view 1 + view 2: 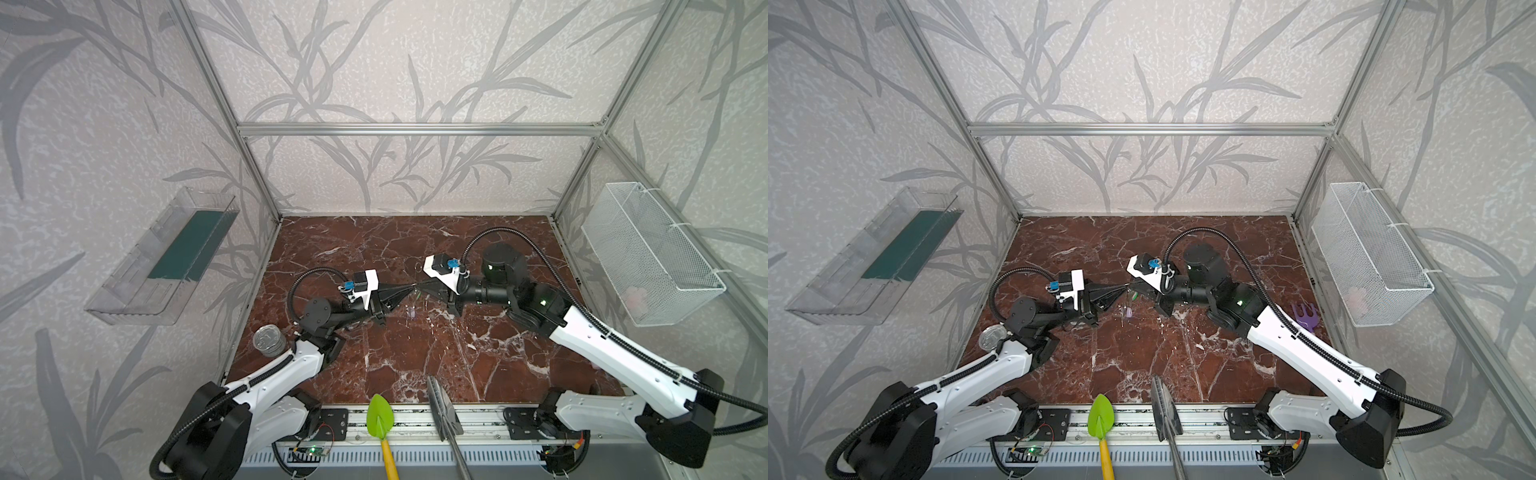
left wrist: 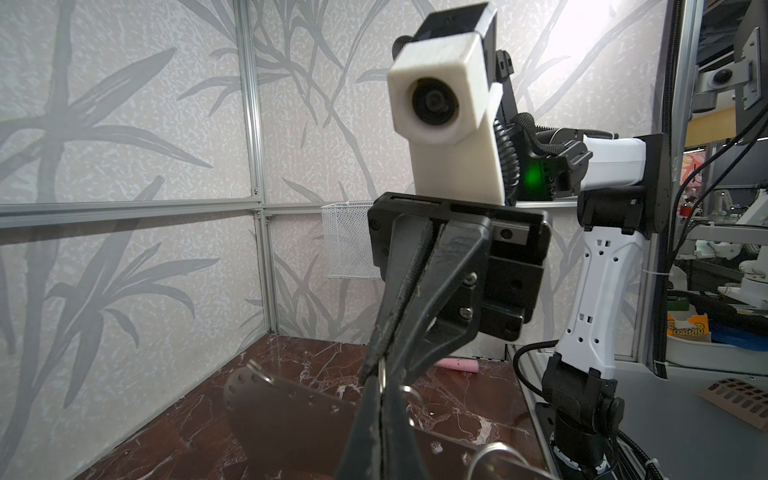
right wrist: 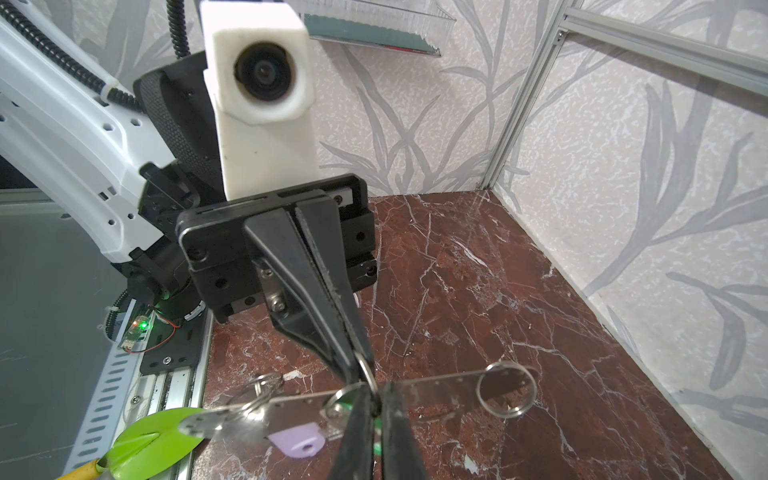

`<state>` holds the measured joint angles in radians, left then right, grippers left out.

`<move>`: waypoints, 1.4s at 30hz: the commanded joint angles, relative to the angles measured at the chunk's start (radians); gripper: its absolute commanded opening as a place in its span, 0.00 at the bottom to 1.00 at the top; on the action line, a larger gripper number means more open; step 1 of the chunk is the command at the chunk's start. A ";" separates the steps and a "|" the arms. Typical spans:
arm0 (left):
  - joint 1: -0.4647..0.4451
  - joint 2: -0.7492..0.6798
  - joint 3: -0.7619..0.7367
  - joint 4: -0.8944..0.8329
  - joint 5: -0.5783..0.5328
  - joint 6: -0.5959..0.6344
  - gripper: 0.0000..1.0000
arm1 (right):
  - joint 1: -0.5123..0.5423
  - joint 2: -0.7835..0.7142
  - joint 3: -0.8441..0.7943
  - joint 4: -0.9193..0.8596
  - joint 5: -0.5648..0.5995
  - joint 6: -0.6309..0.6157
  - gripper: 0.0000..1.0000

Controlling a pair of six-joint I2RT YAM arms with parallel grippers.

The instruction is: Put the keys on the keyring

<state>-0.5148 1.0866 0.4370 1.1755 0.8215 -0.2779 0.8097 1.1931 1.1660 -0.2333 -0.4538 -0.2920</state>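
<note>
While the two arms meet nose to nose above the middle of the marble desk [image 1: 415, 357], the left gripper [image 1: 409, 287] and the right gripper [image 1: 420, 285] each have their jaws pressed together on a thin wire ring of the keyring [image 3: 440, 384] – its flat, hole-dotted tag hangs level in the air between them. From the right wrist view, the lilac key [image 3: 296, 441] dangles below the tag from another ring, and the green key [image 3: 377, 434] is mostly hidden behind the right gripper's fingers.
</note>
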 commanded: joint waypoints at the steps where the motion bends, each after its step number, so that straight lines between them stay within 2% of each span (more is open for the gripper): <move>1: -0.004 0.001 0.031 0.078 0.018 -0.027 0.00 | 0.005 0.019 0.031 -0.024 -0.043 -0.009 0.00; 5: -0.002 -0.005 0.024 0.064 -0.003 -0.023 0.00 | 0.005 0.016 0.039 -0.049 -0.024 -0.033 0.00; 7: 0.001 -0.033 0.018 0.003 -0.035 -0.003 0.01 | 0.005 0.016 0.055 -0.092 0.004 -0.059 0.00; 12: 0.001 -0.163 0.034 -0.287 -0.120 0.121 0.20 | 0.004 0.017 0.097 -0.208 0.072 -0.135 0.00; 16: 0.000 -0.268 0.082 -0.579 -0.178 0.229 0.25 | 0.005 0.038 0.143 -0.304 0.129 -0.201 0.00; 22: -0.014 -0.336 0.198 -0.948 -0.239 0.370 0.24 | 0.004 0.109 0.267 -0.480 0.131 -0.301 0.00; 28: -0.088 -0.351 0.236 -1.043 -0.376 0.499 0.19 | 0.004 0.178 0.383 -0.605 0.095 -0.383 0.00; 33: -0.196 -0.308 0.290 -1.120 -0.478 0.585 0.19 | 0.005 0.203 0.430 -0.642 0.054 -0.411 0.00; 42: -0.235 -0.242 0.326 -1.124 -0.473 0.595 0.18 | 0.005 0.198 0.439 -0.652 0.009 -0.423 0.00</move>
<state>-0.7464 0.8383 0.7273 0.0658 0.3626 0.2859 0.8116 1.3991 1.5753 -0.8661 -0.4057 -0.6949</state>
